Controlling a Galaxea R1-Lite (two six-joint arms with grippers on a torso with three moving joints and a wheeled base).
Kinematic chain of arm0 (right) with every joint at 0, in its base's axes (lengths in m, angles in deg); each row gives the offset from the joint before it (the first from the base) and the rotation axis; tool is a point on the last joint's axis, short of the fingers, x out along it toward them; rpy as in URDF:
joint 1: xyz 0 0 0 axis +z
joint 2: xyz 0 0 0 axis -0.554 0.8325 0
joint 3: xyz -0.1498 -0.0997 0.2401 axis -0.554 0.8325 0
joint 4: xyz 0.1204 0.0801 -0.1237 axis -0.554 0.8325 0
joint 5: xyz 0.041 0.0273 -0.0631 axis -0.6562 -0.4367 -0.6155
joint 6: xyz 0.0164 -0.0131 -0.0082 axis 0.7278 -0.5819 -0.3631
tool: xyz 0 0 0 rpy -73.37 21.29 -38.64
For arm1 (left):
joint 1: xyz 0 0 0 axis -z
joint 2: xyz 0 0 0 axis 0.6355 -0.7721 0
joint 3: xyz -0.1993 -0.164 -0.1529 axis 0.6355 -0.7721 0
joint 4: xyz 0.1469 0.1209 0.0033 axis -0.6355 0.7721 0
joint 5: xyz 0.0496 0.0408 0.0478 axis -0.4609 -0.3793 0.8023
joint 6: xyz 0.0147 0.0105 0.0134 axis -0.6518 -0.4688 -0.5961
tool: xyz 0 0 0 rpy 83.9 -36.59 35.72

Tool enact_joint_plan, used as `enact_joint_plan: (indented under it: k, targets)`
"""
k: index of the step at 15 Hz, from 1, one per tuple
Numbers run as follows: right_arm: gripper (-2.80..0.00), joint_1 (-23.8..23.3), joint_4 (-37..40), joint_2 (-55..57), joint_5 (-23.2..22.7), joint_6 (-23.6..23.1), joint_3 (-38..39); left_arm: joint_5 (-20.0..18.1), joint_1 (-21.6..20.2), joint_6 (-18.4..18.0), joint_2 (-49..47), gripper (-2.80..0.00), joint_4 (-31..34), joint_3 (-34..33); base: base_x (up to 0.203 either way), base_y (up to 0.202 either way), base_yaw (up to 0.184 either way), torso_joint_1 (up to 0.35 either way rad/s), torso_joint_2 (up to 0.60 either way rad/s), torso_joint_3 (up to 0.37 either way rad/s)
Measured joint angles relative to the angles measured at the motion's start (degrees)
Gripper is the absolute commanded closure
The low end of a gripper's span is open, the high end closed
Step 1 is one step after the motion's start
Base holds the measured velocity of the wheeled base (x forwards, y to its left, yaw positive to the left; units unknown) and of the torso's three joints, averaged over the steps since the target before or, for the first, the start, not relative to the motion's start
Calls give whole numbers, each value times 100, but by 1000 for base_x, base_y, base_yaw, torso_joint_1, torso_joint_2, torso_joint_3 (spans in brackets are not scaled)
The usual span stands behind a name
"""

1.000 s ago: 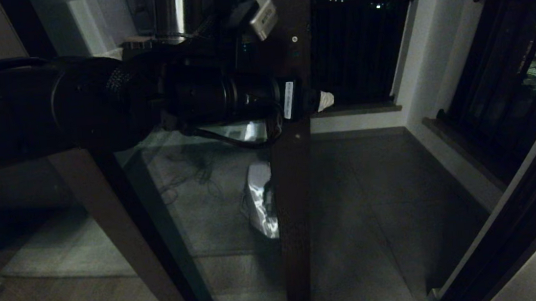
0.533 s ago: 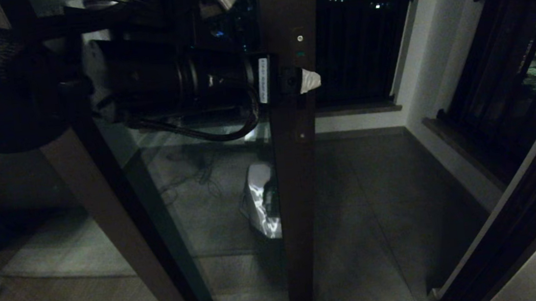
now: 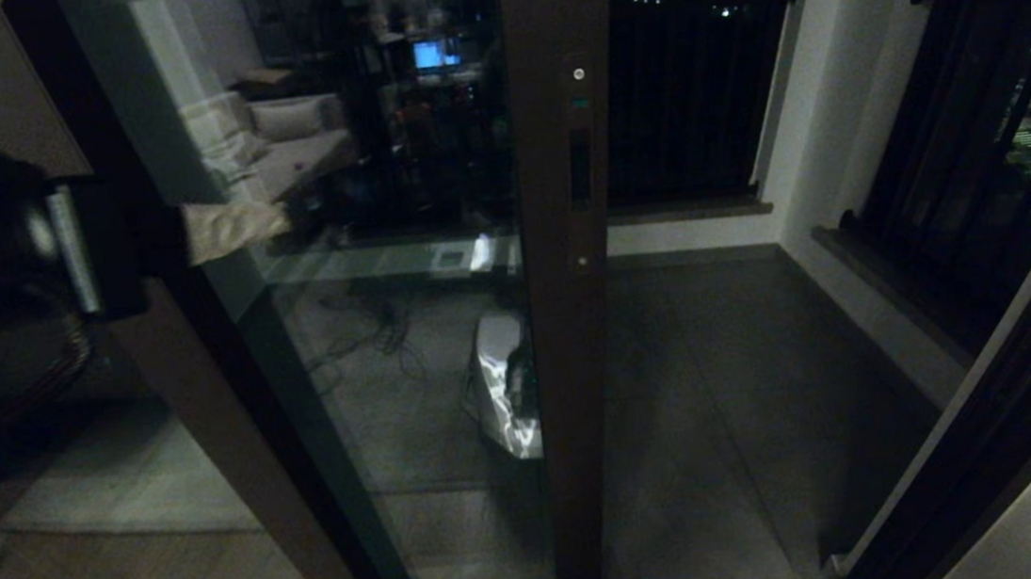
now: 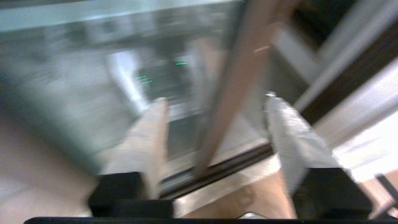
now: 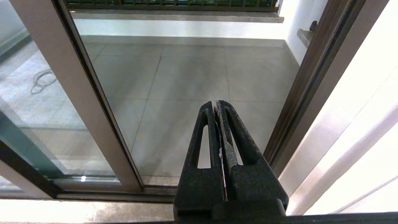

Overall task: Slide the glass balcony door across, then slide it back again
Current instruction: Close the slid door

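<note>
The glass balcony door (image 3: 444, 334) stands partway across the opening. Its dark brown edge stile (image 3: 577, 340) carries a narrow handle slot (image 3: 579, 165) with small screws above and below, and nothing touches it. My left gripper (image 3: 277, 223) hangs far to the left of that stile, in front of the glass, and is open. In the left wrist view its taped fingers (image 4: 289, 133) are spread wide around empty air, with a blurred brown stile (image 4: 236, 93) beyond them. My right gripper (image 5: 217, 104) is shut on nothing, low before the open gap beside the door stile (image 5: 77, 93).
A plain brown stile (image 3: 236, 430) slants across the lower left. Right of the door the tiled balcony floor (image 3: 723, 383) shows through the gap, bounded by the dark door jamb (image 3: 983, 434) and a white wall (image 3: 810, 110). Cables (image 3: 368, 332) lie on the floor behind the glass.
My left gripper has come off the handle slot and swung far to the left. The door's stile has stayed almost where it was.
</note>
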Motion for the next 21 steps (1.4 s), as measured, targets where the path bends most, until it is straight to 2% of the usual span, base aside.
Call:
enact_joint_plan:
  k: [7, 11, 13, 14, 16, 17, 19, 21]
  targets:
    - [0, -2, 0, 0, -2, 3, 0, -46, -2012, -77, 3268, 0, 205, -2163, 0, 0, 0, 0, 0, 0]
    - [0, -2, 0, 0, -4, 2, 0, -39, -2751, -96, 4790, 0, 595, -2833, 0, 0, 0, 0, 0, 0]
    - [0, -2, 0, 0, 0, 2, 0, -195, -2872, -35, 5136, 0, 651, -3051, 0, 0, 0, 0, 0, 0]
    - [0, -2, 2, 0, -3, 0, 0, -469, -2875, -21, 5234, 0, 566, -3171, 0, 0, 0, 0, 0, 0]
    - [0, -2, 0, 0, -5, 2, 0, -1362, -2760, 61, 5447, 0, 358, -3362, 0, 0, 0, 0, 0, 0]
    - [0, -2, 1, 0, -2, 4, 0, -1617, -2719, 72, 5540, 0, 348, -3480, 0, 0, 0, 0, 0, 0]
    - [0, -2, 0, 0, 0, 0, 0, -1582, -2638, 22, 5865, 0, 375, -3835, 0, 0, 0, 0, 0, 0]
    - [0, -2, -3, 0, -2, 2, 0, -1269, -2577, -344, 6362, 0, 570, -4512, 0, 0, 0, 0, 0, 0]
